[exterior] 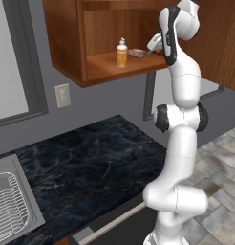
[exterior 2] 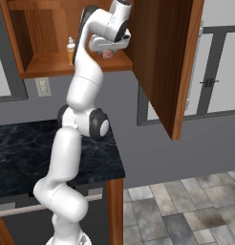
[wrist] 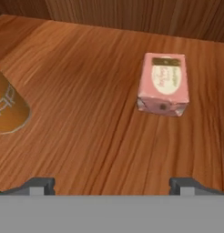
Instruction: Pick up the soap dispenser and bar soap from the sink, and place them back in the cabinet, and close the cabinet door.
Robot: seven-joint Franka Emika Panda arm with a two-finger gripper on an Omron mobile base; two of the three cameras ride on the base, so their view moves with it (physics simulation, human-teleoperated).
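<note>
inside the open wall cabinet point(exterior: 71, 57), the soap dispenser point(exterior: 122, 53) is seen standing upright on the shelf, with the bar soap point(wrist: 163, 84) laid flat just beside it, apart. both are judged to be stowed. the gripper point(wrist: 111, 184) is held above the shelf, spread wide and empty. the cabinet door point(exterior 2: 165, 62) is left wide open, probably next to be shut.

A kitchen: sink point(exterior: 9, 201), dark stone counter point(exterior: 90, 162), wall cabinet point(exterior: 71, 43).
</note>
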